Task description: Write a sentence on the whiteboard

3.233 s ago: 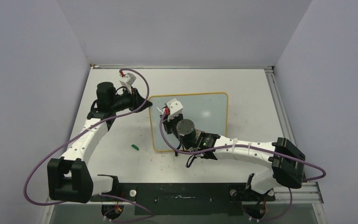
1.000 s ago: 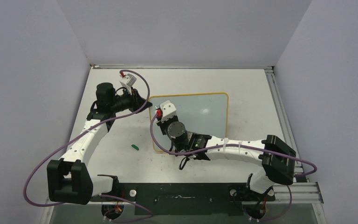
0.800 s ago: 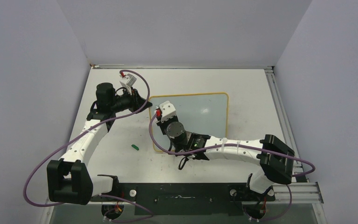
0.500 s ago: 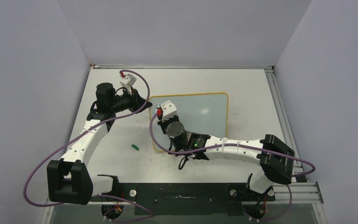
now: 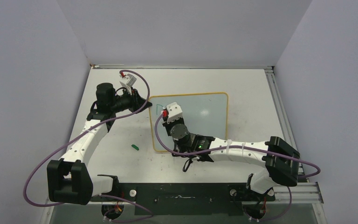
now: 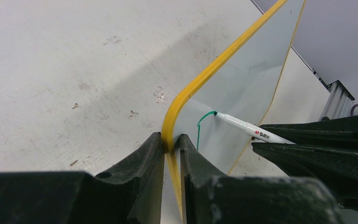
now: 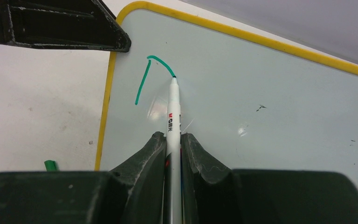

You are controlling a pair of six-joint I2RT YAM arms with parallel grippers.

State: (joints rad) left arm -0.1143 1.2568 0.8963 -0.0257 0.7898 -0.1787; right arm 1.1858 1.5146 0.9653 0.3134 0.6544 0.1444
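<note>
The whiteboard [image 5: 200,116], white with a yellow frame, is tilted up off the table; it also shows in the right wrist view [image 7: 261,102] and the left wrist view [image 6: 242,84]. My left gripper [image 6: 171,145] is shut on the board's yellow edge near its far left corner [image 5: 142,101]. My right gripper [image 7: 172,140] is shut on a white marker [image 7: 172,114] whose tip touches the board. Of the sentence only a first green stroke [image 7: 144,79] shows: a straight line and a short curve at the top left. The marker also shows in the left wrist view [image 6: 251,133].
A small green marker cap [image 5: 134,147] lies on the table left of the board; it also shows in the right wrist view [image 7: 51,164]. A metal rail [image 5: 279,112] runs along the table's right edge. Walls close in the back and sides.
My right gripper has moved a little right and down across the board's top left corner, and a green stroke now shows there. The left arm has not moved.
</note>
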